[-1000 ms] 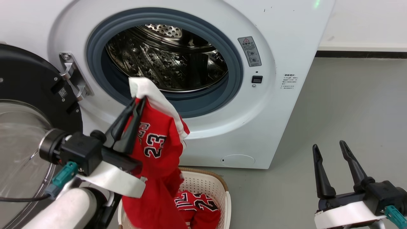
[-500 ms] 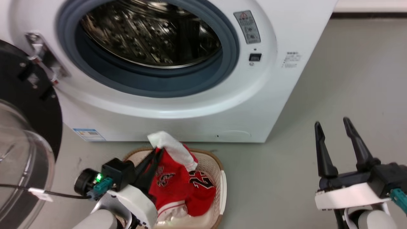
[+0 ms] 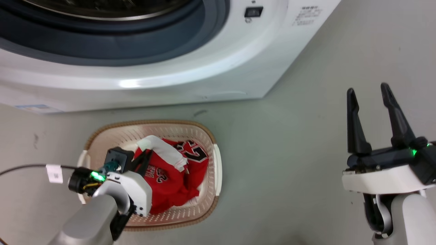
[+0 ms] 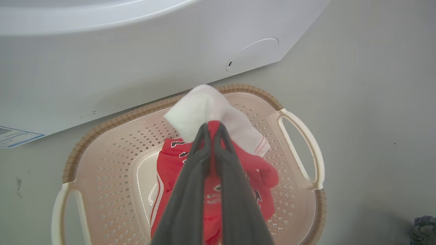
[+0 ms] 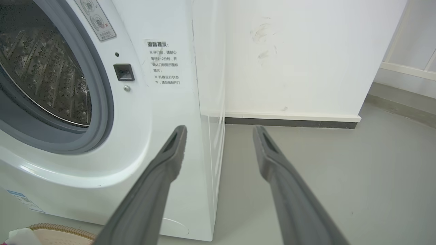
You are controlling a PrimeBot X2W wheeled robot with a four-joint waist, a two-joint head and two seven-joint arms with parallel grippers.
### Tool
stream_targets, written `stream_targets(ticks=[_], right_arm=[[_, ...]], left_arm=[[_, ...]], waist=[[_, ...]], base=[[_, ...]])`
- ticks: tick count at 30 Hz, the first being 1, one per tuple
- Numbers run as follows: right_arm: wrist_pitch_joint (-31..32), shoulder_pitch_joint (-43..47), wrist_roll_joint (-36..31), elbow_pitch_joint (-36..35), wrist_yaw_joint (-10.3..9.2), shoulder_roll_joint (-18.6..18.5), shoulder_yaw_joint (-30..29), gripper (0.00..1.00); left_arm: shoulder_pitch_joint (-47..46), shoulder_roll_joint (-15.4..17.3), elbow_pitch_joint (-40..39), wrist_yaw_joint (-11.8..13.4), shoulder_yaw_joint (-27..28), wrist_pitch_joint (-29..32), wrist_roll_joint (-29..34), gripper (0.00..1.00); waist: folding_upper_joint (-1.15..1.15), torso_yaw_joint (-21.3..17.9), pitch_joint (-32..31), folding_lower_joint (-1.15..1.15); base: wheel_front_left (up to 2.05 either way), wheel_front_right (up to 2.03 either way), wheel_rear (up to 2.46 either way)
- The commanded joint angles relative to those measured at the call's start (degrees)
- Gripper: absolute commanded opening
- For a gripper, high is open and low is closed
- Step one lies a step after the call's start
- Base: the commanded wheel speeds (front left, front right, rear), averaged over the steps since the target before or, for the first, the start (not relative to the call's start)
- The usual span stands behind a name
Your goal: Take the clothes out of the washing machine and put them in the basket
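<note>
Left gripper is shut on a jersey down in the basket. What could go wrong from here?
1. The white fold of the jersey drapes over the tips of the left gripper; on opening, the cloth may cling and come back up with the arm.
2. The gripper sits within the rim of the basket; a sideways pull-out could knock that rim and shift or tip it.

My head view cuts the washing machine [image 3: 218, 68] off at the top, so the upper part of its opening is lost. From the wrist, the left pincer [image 4: 212, 126] lies across the jersey [image 4: 167, 163] and hides most of its number, and the basket [image 4: 102, 126] runs off the bottom edge. The sticker [image 3: 305, 15] print is too small to read. A dark scrap [image 4: 422, 229] in the corner might be cloth.
</note>
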Motion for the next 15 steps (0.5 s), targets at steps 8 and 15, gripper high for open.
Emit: stream_targets(ticks=[8,15], right_arm=[[-0.1,-5.1,1.9,-1.8,-0.06,0.1,-0.4,1.0],[-0.1,-7.3,3.7,-3.4,-0.06,0.1,-1.0,1.0]], left_arm=[[-11.6,-4.3,18.4,-3.6,-2.5,2.2,2.2,0.0],[-17.3,-6.0,28.3,-4.5,-5.4,4.1,4.6,0.0]], waist=[[0.0,-4.6,14.3,-0.01],[0.0,-6.4,21.0,-0.01]], base=[[0.0,0.0,0.0],[0.0,0.0,0.0]])
